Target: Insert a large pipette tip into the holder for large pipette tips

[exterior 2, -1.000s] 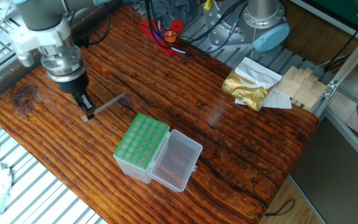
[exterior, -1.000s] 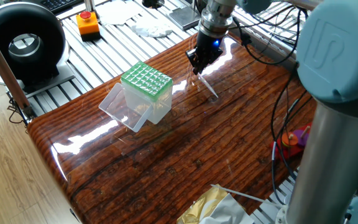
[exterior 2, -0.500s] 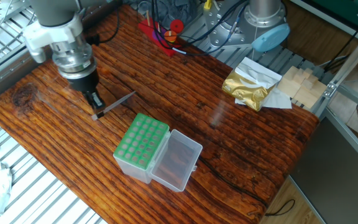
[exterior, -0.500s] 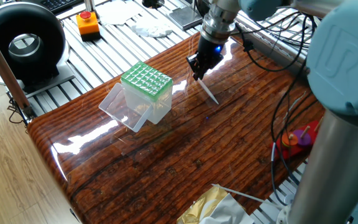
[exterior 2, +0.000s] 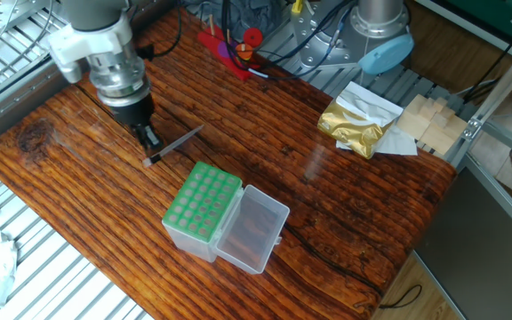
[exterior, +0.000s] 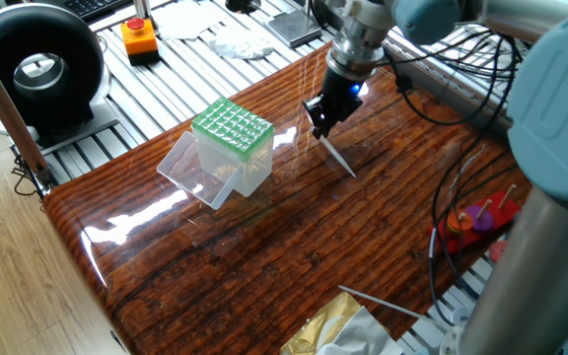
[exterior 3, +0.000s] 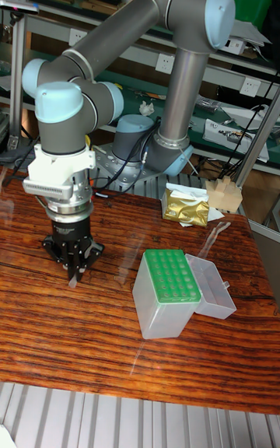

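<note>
On the glossy wood-grain worktop (exterior: 294, 247) we see the end effector (exterior: 320, 126) clamped on the thick end of the large pipette tip (exterior: 336, 157), which slants down with its point near the surface. The holder for large pipette tips (exterior: 233, 133) stands just beside, lid open. We judge the pickup done, insertion left. In the tall view the tip is barely discernible.
</note>
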